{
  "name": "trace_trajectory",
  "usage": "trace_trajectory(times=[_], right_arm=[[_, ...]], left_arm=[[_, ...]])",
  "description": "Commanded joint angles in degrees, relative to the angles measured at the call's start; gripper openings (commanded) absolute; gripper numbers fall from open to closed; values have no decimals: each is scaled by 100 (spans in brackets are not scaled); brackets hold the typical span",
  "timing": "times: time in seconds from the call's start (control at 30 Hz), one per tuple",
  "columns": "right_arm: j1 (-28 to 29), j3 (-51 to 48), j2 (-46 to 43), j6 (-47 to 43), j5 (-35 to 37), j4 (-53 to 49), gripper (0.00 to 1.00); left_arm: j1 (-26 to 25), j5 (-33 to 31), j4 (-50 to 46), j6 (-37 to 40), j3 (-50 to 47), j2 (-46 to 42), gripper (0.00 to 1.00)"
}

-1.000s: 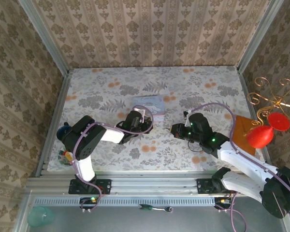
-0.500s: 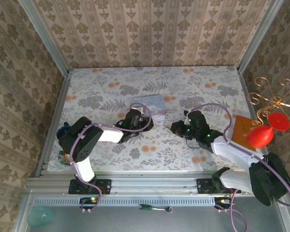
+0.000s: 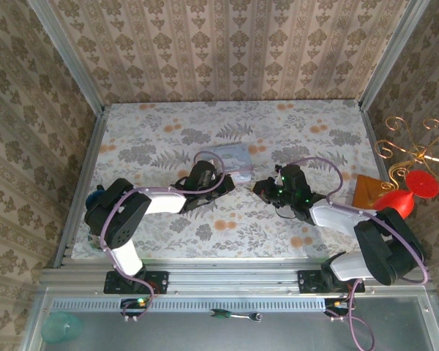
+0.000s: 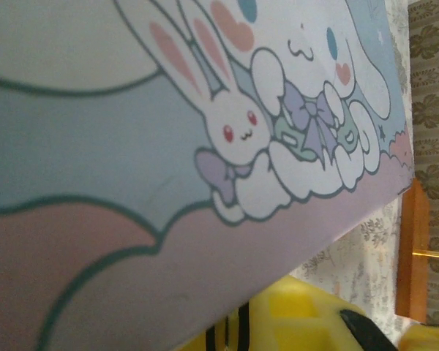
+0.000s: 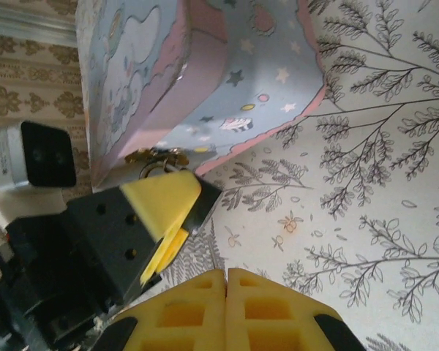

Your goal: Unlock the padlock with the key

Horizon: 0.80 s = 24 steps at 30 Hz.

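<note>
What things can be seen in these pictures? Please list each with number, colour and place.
tin: one, pastel lavender with cartoon rabbits, middle of table.
brass fitting with ring: one, gold, on the tin's edge.
board: one, orange-brown, right edge of table.
ornaments: two, red, far right.
wire stand: one, gold, above the ornaments.
tool: one, green handle, front rail.
cup: one, pale green, front left corner.
table: one, floral cloth.
left fingers: two, yellow, beside the brass fitting.
right fingers: two, yellow, shut together, near the tin.

A floral-patterned table (image 3: 161, 124) carries a pastel cartoon tin (image 3: 233, 156) near its middle.
</note>
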Motion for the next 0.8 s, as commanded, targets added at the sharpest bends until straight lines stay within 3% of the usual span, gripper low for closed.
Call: trace_trajectory(times=[0.0,0.27,0.43,0.63,0.77], right_arm=[[-97,-166,333,417,-289,638,0],[-143,-244,457,553,-346,870,0],[-153,-385,772,1002,-596,1773,0],[-170,-396,860,1110,-572,2000,0],[-192,-387,964,1224,-666,2248,0]], left_arm=[[16,329,254,-487,167,-282,0],[63,344,498,-1001,38,-353,0],[46,69,553,-1237,29,-445,0],[54,-419,854,-1490,-236,-640,0],[43,-409,1102,-1592,-220,-545,0]])
